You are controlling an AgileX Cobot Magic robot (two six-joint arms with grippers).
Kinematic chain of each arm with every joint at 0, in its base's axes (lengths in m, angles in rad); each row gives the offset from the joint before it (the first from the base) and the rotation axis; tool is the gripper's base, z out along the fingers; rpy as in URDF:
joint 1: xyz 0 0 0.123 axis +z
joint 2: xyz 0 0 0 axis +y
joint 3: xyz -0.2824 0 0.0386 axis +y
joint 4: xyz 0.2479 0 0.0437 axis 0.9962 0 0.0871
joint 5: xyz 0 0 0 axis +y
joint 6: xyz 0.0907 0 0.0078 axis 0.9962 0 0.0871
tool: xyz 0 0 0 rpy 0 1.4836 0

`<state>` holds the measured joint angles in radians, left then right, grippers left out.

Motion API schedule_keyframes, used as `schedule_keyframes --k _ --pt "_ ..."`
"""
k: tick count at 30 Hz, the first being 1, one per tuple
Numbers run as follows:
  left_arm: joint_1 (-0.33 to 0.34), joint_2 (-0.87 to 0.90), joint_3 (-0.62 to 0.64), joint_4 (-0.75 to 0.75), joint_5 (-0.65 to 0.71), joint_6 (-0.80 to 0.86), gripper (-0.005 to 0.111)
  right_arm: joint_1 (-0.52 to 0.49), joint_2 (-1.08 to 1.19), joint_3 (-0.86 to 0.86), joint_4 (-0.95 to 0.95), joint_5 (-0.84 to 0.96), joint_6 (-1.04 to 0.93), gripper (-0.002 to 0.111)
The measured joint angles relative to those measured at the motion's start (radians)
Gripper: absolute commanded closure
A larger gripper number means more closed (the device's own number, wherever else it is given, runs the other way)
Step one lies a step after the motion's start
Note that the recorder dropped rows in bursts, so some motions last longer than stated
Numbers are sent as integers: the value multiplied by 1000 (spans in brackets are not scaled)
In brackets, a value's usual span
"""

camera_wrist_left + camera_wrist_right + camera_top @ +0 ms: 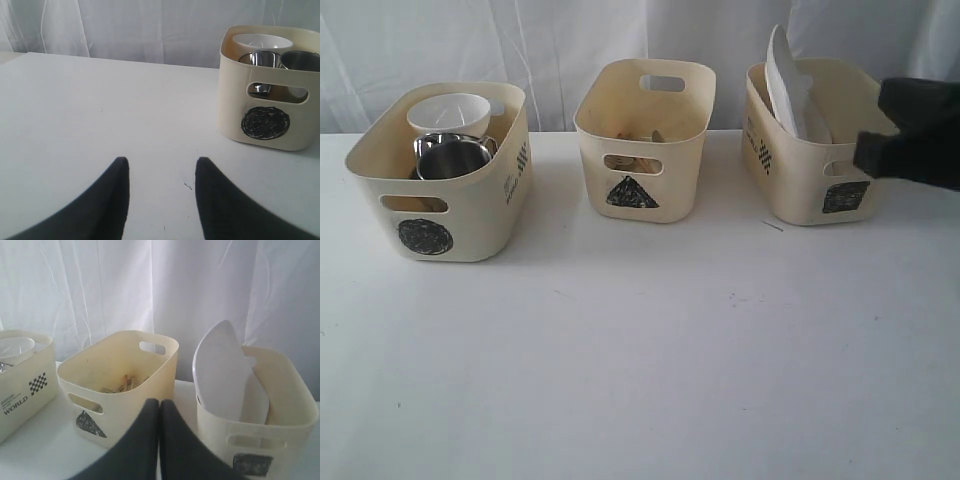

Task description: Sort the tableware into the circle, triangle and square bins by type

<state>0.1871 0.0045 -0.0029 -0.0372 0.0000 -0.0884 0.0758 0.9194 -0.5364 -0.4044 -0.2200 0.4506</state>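
Right gripper [159, 409] hovering pinched together, empty; left gripper [161, 167] hanging parted; white plate [220, 370] leaning upright, seemingly too wide for square bin [299, 416].

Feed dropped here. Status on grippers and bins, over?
Left gripper open, empty. Right gripper shut, empty, near square bin. White plate in it; white bowl, steel mug in circle bin. No obstruction seen.

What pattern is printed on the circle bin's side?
Black-and-white checks on the circle bin, clearest in the right wrist view.
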Motion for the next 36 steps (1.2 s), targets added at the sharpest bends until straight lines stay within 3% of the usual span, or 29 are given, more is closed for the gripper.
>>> schedule_keyframes --k 7,16,26,36 --pt "0 0 0 0 0 0 60 0 -297 128 123 275 18 108" --pt "0 0 0 0 0 0 60 0 -415 140 136 587 21 108" --pt "0 0 0 0 0 0 60 0 -448 140 136 614 21 108" --pt "0 0 0 0 0 0 60 0 -630 140 136 614 21 108"
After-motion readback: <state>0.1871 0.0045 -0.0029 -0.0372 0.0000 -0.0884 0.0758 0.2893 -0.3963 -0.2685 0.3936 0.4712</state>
